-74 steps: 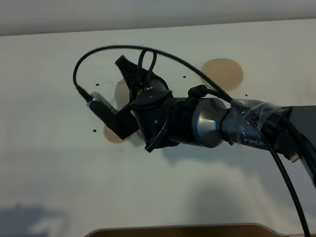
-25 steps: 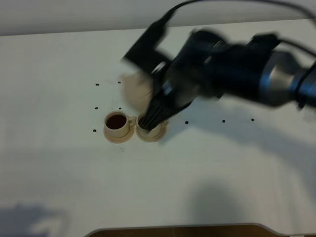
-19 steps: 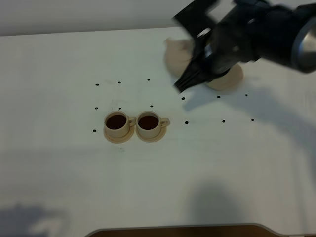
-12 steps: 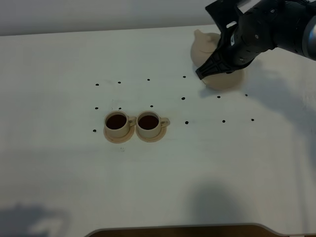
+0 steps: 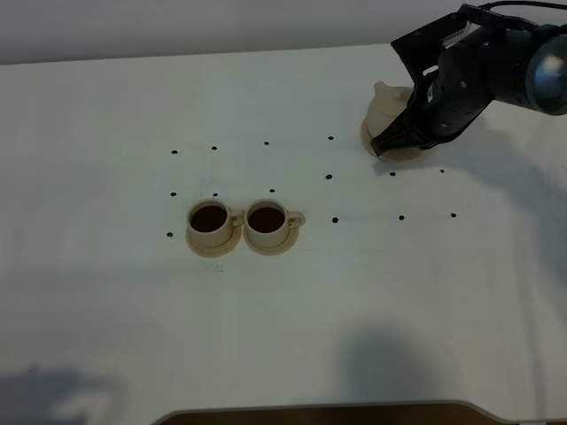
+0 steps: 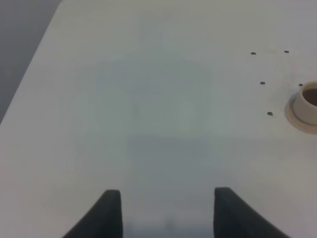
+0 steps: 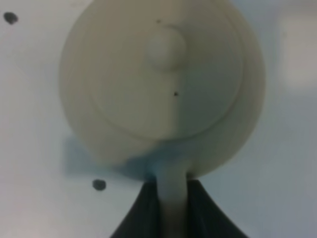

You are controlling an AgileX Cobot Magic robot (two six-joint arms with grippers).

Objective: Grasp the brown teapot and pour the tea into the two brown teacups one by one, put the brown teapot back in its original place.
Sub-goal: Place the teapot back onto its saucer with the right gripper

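Our left gripper (image 6: 166, 218) stands with its jaws parted and nothing between them, over bare table (image 6: 148, 99). Ahead of those jaws and off to one side, one teacup on its saucer (image 6: 306, 104) shows at the frame edge, well apart from the fingers.

Moving rightward across the high view, the two brown teacups (image 5: 239, 221) sit side by side on their saucers, both dark with tea, so we judge the pouring finished for each (neither looks spilled). They lie well away from either gripper.

Further right, our right gripper (image 7: 171, 208) is clenched on the loop handle of the brown teapot (image 7: 163, 84), one jaw on either side of the handle, pinching it. The pot's body and knobbed lid lie straight ahead of the jaws, upright as far as we can tell. In the high view the right gripper (image 5: 403, 133) covers much of the pot, and the tan saucer (image 5: 403, 155) peeks out beneath it. We cannot tell whether the pot already rests on it.

What is left, in our judgement: settle the pot if need be, let go and withdraw.
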